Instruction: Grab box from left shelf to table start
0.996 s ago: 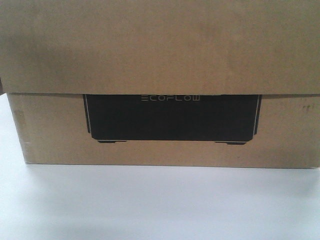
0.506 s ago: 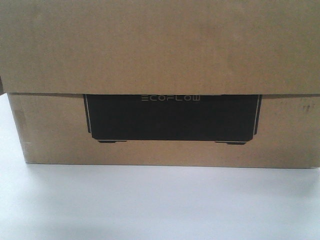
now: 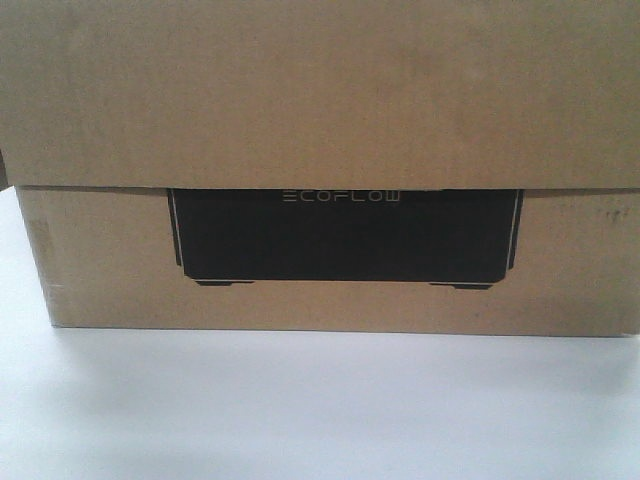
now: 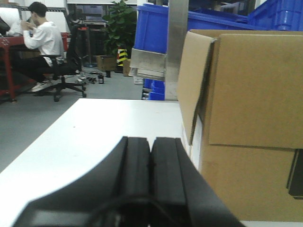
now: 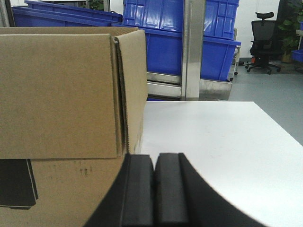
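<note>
The brown cardboard box (image 3: 320, 100) with its black ECOFLOW panel fills the front view and rests on the white table (image 3: 320, 410). In the left wrist view the box (image 4: 255, 94) stands to the right of my left gripper (image 4: 151, 142), which is shut and empty just off the box's left end. In the right wrist view the box (image 5: 61, 90) is to the left of my right gripper (image 5: 155, 158), also shut and empty by the box's right end. The shelf (image 5: 165, 87) shows as a steel rail behind the table.
Blue plastic bins (image 5: 184, 42) sit on the rack behind a steel upright (image 5: 193, 47). A seated person (image 4: 42, 42) and office chairs are on the grey floor beyond the table's left edge. White tabletop (image 5: 213, 137) stretches to the right of the box.
</note>
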`<state>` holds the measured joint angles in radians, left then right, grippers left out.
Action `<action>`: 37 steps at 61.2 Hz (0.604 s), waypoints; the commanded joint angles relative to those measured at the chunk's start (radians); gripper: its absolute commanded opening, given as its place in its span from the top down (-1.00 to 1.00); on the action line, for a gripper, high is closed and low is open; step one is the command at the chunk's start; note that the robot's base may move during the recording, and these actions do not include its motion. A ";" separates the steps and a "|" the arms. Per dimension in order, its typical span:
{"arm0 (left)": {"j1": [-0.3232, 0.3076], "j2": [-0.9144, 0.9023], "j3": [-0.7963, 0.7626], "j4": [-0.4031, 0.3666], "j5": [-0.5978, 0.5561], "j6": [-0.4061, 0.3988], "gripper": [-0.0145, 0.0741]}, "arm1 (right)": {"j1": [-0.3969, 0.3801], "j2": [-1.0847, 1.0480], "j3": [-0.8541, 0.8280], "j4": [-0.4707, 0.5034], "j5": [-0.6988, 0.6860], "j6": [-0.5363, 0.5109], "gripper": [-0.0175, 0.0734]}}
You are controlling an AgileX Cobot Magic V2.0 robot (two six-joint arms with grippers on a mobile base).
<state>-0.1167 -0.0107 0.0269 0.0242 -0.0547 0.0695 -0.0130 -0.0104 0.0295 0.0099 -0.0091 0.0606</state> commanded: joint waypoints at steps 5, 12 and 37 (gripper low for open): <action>-0.027 -0.016 0.028 -0.007 -0.077 0.004 0.87 | -0.004 -0.004 -0.001 -0.010 -0.088 -0.010 0.54; -0.030 -0.016 0.028 -0.008 -0.077 0.004 0.87 | -0.004 -0.004 -0.001 -0.010 -0.088 -0.010 0.54; -0.030 -0.016 0.028 -0.010 -0.077 0.004 0.87 | -0.004 -0.004 -0.001 -0.010 -0.088 -0.010 0.54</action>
<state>-0.1392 -0.0122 0.0269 0.0224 -0.0480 0.0695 -0.0130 -0.0104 0.0295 0.0099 -0.0091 0.0606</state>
